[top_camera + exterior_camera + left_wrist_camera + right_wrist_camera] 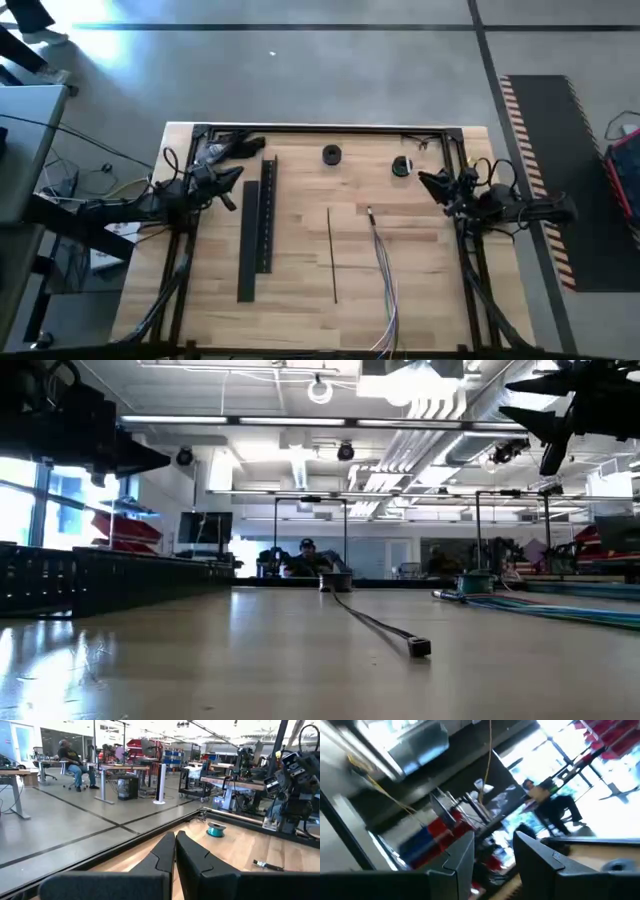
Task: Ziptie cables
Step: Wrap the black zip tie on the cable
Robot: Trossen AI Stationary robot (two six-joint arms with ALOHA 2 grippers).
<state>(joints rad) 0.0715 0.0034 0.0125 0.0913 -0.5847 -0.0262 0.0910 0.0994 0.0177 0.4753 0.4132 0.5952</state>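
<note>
The cables (384, 275), a loose bundle of thin pale wires, lie on the wooden table right of centre and run from mid-table to the near edge; in the low view the cables (545, 606) rest flat at the right. My left gripper (236, 180) hovers shut above the far left of the table, near the black channel's far end. My right gripper (432, 182) hovers open above the far right, beyond the cables' far end. In the wrist views neither my left gripper (175, 836) nor my right gripper (492, 837) has anything between its fingers.
A long black slotted channel (256, 230) lies left of centre. A thin dark strap (332, 255) with a small square head (419, 647) lies between the channel and the cables. A dark spool (332, 154) and a teal spool (402, 167) stand at the far edge. A person sits beyond the table.
</note>
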